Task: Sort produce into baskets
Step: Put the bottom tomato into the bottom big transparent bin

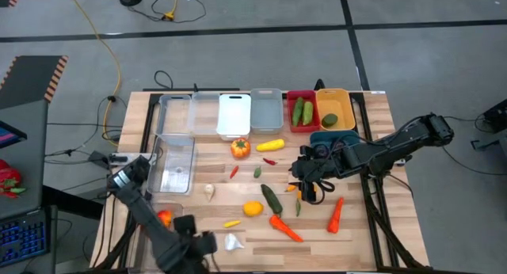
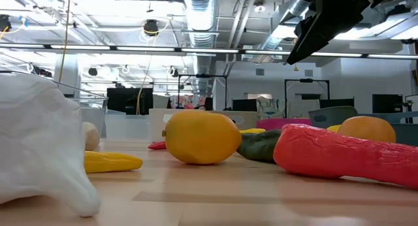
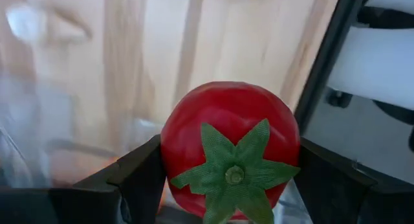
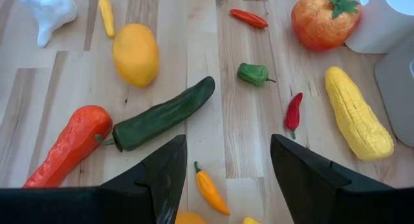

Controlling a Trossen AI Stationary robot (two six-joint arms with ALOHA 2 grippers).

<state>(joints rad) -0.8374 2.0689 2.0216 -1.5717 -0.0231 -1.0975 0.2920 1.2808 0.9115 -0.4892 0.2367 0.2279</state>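
Left gripper (image 3: 226, 185): near table's front-left corner, jaws clamped on glossy red round plastic tomato (image 3: 229, 149) with green star-shaped calyx; grip across the widest part, calyx facing the wrist camera. Clear shallow plastic bin (image 1: 176, 161) just beside, toward the table's left edge.

Right gripper (image 4: 226, 179): raised over mid-right of the light wooden table (image 1: 364, 226), jaws apart, nothing between them.

Below and ahead of right gripper: dark green long cucumber (image 4: 162, 114), lying slantwise, one end touching bumpy orange carrot (image 4: 68, 146); small orange chili (image 4: 210, 188) nearest the jaws; yellow oval lemon (image 4: 136, 54); small green pepper (image 4: 253, 74); small red chili (image 4: 294, 111); yellow corn cob (image 4: 358, 112).

Back row: red bin (image 1: 301, 112) already holding two green pieces; orange-yellow bin (image 1: 334, 109) holding one.

Handling, judged: light, hollow, stiff, smooth-skinned, hence prone to roll or slip. Best taken across the middle of long pieces, at right angles to their length; round ones at the widest girth. Tiny chilies: low pinch at table level.
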